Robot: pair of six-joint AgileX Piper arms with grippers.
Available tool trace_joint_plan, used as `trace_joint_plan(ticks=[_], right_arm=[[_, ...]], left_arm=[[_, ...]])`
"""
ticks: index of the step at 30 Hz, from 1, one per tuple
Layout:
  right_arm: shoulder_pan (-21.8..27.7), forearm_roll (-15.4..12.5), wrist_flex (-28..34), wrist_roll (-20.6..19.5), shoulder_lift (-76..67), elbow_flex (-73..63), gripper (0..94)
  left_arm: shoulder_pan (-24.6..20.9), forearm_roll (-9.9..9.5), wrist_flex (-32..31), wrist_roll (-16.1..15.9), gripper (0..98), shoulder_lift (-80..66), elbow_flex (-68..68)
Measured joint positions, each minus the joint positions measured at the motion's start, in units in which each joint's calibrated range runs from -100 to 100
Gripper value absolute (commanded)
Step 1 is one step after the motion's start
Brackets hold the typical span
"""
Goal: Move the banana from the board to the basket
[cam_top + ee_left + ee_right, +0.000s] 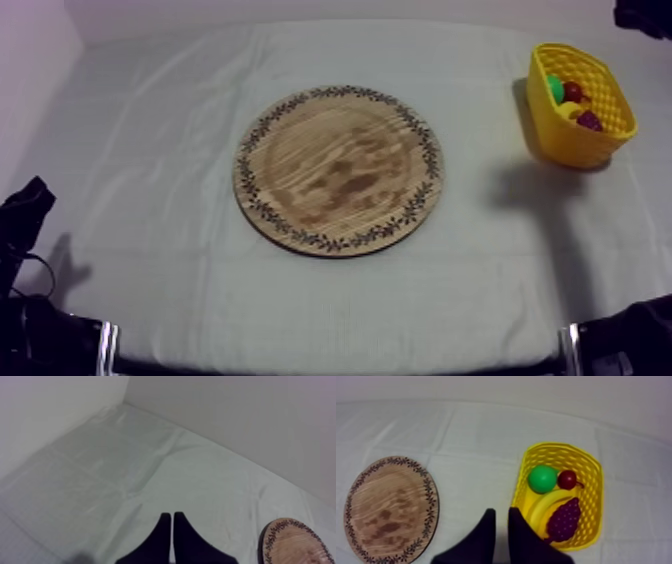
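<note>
1. Nearest in the top view, my left arm [22, 225] sits low at the near left edge. The wooden board [338, 170] lies bare in the middle. The banana [570, 110] is in the yellow basket [560, 140] at the far right, so I judge the task done.
2. Left wrist view: my left gripper [172, 516] has its fingers pressed together into a narrow wedge and holds nothing. It is over the cloth [125, 476], with the board's rim off to one side.
3. Right wrist view: my right gripper [501, 511] hangs above the cloth just beside the basket, between it and the board. Its fingers are slightly apart with nothing between them. The banana lies curved beside a green fruit [542, 478] and a small red fruit [567, 479], with the grapes [565, 518] resting against it.
4. Handling, as I judge it: a light, stiff toy of smooth plastic, likely slippery. If I had to regrip, I would pinch across the middle of its curve, not the tapering ends.
</note>
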Motion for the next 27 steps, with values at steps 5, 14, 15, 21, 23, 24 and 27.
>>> trace_joint_plan(ticks=[5,14,15,21,23,24,27], right_arm=[[-0.1,-1.7,-5.5,1.2,-9.6,10.3,2.2],[-1.9,-1.3,-6.2,1.3,-23.7,25.3,0.8],[-2.3,-1.0,-6.2,0.9,-25.8,27.2,0.8],[-3.4,0.9,-6.3,-0.1,-33.2,36.8,0.7],[-3.4,0.8,-6.4,0.2,-35.7,40.2,0.7],[-3.2,0.5,-6.5,0.4,-36.7,41.4,0.7],[-2.7,-0.1,-8.2,1.1,-40.3,46.1,0.7]], left_arm=[[0.0,0.0,0.0,0.0,0.1,0.0,0.0],[0.0,0.0,0.0,0.0,0.1,0.0,0.0],[0.0,0.0,0.0,0.0,0.1,0.0,0.0],[0.0,0.0,0.0,0.0,0.1,0.0,0.0],[0.0,0.0,0.0,0.0,0.1,0.0,0.0],[0.0,0.0,0.0,0.0,0.1,0.0,0.0],[0.0,0.0,0.0,0.0,0.1,0.0,0.0]])
